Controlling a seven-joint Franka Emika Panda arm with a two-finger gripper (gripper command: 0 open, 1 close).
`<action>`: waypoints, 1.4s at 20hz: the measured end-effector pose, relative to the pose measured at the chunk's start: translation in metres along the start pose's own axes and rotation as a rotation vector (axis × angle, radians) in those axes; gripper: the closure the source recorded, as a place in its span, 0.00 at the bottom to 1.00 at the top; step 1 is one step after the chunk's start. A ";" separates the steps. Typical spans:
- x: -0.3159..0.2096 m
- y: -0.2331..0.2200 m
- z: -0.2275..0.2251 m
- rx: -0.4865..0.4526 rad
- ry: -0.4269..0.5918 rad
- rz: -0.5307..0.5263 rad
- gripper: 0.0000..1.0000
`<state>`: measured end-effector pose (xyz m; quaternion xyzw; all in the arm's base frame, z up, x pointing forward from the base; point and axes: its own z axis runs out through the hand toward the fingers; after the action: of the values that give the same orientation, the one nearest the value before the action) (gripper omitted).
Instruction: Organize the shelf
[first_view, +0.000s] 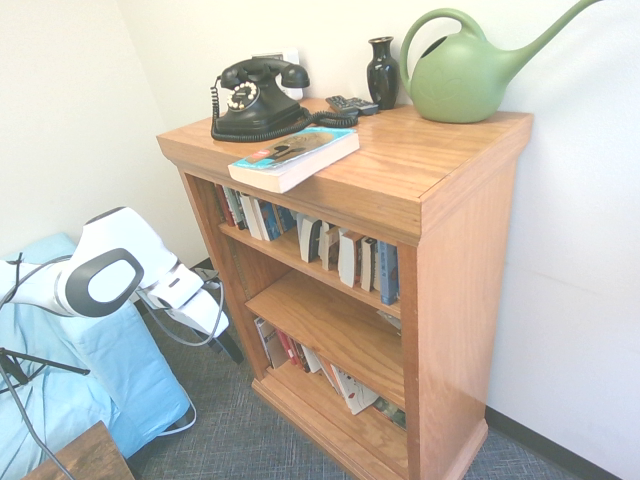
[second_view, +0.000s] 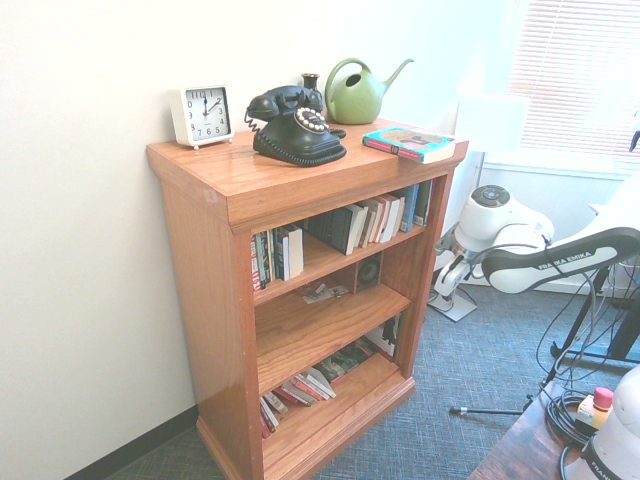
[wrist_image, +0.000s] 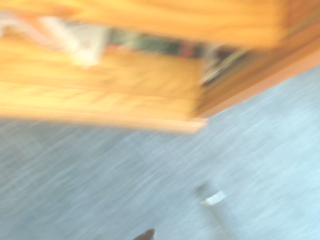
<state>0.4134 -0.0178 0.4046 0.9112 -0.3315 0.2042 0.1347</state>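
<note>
Pincer (first_view: 228, 345) hangs open and empty beside the shelf (first_view: 455, 300), which stands against the wall, so tidying looks barely begun: leaning books (first_view: 345, 255) crowd the upper tier, more sprawl on the lowest, and one book (first_view: 293, 156) lies loose on top.

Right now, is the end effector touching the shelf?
Apart. First exterior view shows the end effector low over carpet, with a clear gap to the shelf side panel.

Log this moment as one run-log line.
orange-brown wooden shelf: untouched | gripper: open, empty, low beside shelf | teal paperback book: flat on top board
</note>
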 end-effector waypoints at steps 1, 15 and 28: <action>0.003 0.004 -0.005 -0.012 0.049 -0.011 0.00; 0.034 0.033 -0.099 -0.154 0.616 -0.202 0.00; 0.048 0.005 -0.129 -0.346 0.929 -0.315 0.00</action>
<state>0.4072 0.0013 0.5413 0.7277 -0.1243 0.5065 0.4454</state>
